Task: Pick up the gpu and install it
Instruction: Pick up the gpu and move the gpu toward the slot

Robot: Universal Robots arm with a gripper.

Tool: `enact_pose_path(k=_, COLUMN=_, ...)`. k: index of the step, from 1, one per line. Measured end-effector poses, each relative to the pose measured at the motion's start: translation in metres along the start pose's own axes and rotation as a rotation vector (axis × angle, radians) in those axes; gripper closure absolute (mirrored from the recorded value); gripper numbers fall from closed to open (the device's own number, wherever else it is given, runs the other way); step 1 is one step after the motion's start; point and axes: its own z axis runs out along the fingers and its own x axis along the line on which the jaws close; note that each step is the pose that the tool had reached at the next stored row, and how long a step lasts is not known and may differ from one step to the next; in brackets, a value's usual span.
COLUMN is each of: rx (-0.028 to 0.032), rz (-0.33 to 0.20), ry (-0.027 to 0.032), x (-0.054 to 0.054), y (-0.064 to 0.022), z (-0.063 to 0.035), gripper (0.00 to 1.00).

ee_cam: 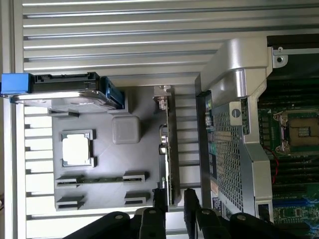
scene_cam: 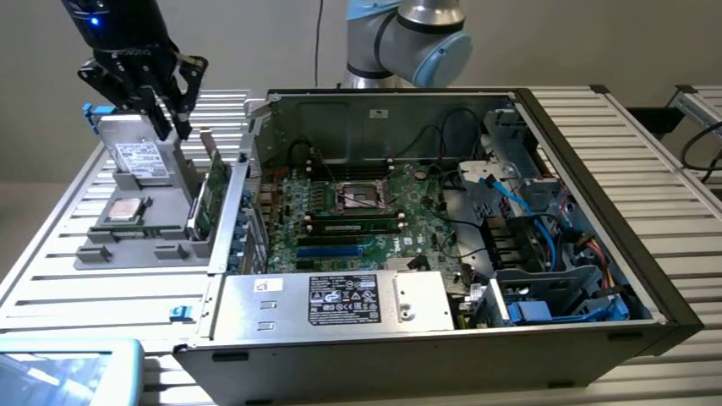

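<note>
Pincer: the pincer [scene_cam: 172, 125] hangs at the exterior view's left, tips down over the back of the grey holder, holding nothing.
Pincer opening: in the wrist view the pincer [ee_cam: 174, 194] is parted, its black fingers [ee_cam: 159, 209] standing one on each side of the card's thin edge. Both fingers hang well clear of the board, above it.
Counter: the slatted metal counter [scene_cam: 68, 279] carries the holder and the computer case.
Holder: the grey moulded holder [scene_cam: 135, 247] [ee_cam: 134, 164] sits left of the case.
Hard drive: a silver hard drive [scene_cam: 141, 158] [ee_cam: 60, 94] with a white label leans at the holder's back.
Processor chip: a square processor chip [scene_cam: 124, 209] [ee_cam: 77, 148] lies flat in its recess, in front of the drive.
Gpu: the gpu [scene_cam: 209, 193] [ee_cam: 171, 144] stands on edge in a slot at the holder's right side, just beside the case's outer wall and not yet installed.
Computer case: the open computer case [scene_cam: 631, 245] lies on its side.
Motherboard: the green motherboard [scene_cam: 361, 211] lies exposed inside.
Power supply: the labelled silver power supply [scene_cam: 338, 300] fills the near corner.
Arm: a grey-blue joint of the arm [scene_cam: 407, 38] rises behind the case.
</note>
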Motion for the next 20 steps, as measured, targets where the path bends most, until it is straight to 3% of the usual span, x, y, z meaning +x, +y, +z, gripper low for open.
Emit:
enact_pose_path(k=3, rx=-0.0002, rz=0.000, ry=-0.0013, x=0.001, y=0.0000, z=0.0019, gripper=0.63)
enact_pose_path(k=4, rx=-0.0003, rz=0.000, ry=-0.0027, x=0.001, y=-0.0002, z=0.0035, gripper=0.56)
enact_pose_path(k=13, rx=-0.0013, rz=0.001, ry=-0.0080, x=0.006, y=-0.0007, z=0.0195, gripper=0.56)
enact_pose_path(k=20, rx=-0.0017, rz=0.002, ry=-0.0081, x=0.007, y=0.0070, z=0.0327, gripper=0.56)
